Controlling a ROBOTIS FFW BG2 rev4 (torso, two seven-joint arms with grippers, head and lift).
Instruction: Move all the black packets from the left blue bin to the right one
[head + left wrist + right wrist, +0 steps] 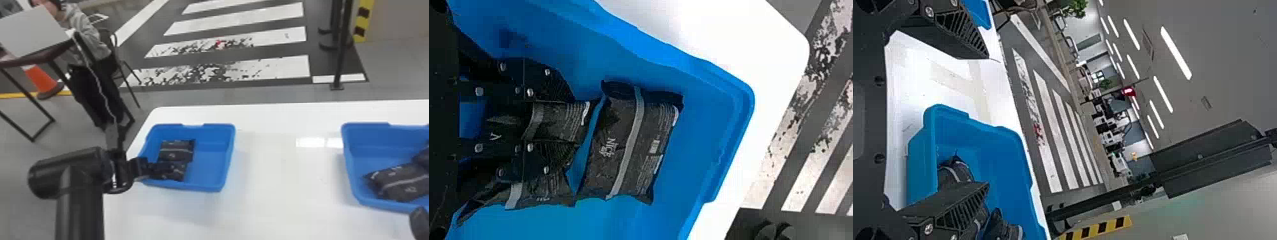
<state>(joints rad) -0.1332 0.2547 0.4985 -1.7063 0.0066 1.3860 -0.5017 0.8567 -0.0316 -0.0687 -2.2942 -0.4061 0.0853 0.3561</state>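
L arm is nearest, up from btm edge at L in head view, bent over twd L bin. Beyond, zebra stripes on the floor, w/ dark worn patches. White table below them, both bins on it, well apart. Off the table's far L side, a dk-framed desk; opp. side, a black post, upright; orange cone nr the desk. L bin & R bin are both blue, open-topped, approx same size. L claw is down in L bin, near-L part: fingers part open, w/ a portion of near pack betw. them; can't tell if it's gripped. R claw sits just nr side of R bin, fingers wide apart in R wrist view, nothing held. Packs, all black: 2 in L bin, near pack & far pack, one just behind the other, both in bin's L half, lying flat-ish, each w/ a grey stripe. R bin has at least 2: striped pack tilted, another behind it, further R.
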